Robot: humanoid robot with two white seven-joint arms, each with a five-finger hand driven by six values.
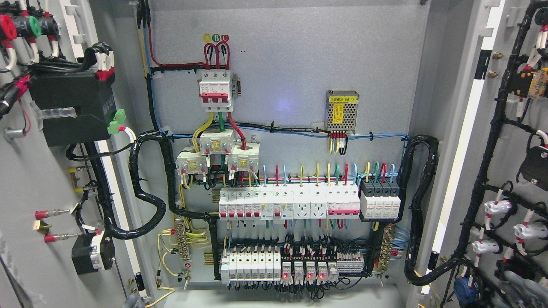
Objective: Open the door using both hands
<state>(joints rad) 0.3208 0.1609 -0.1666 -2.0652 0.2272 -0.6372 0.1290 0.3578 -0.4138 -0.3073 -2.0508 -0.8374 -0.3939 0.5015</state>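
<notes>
Left door (38, 179) stands swung wide at the frame's left — painted sheet steel, stiff and likely heavy with its black module and cable looms, best taken by a bare edge. Centre, the grey backplate (291, 64) carries glossy plastic breakers. Right door (509, 141) is open too — wiring-laden. Both hands are partly in view, the right one open; the left one's state can't be told.

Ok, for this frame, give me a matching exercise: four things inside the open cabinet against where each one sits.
Things:
1. three-pole breaker
2. perforated power supply
3. black box with green connectors
4. relays with red lights

Places:
A. bottom row of the back panel
B. inside of the left door
C. upper middle of the back panel
D. right of centre, under a yellow label

Pairs: 1-C, 2-D, 3-B, 4-A
</notes>
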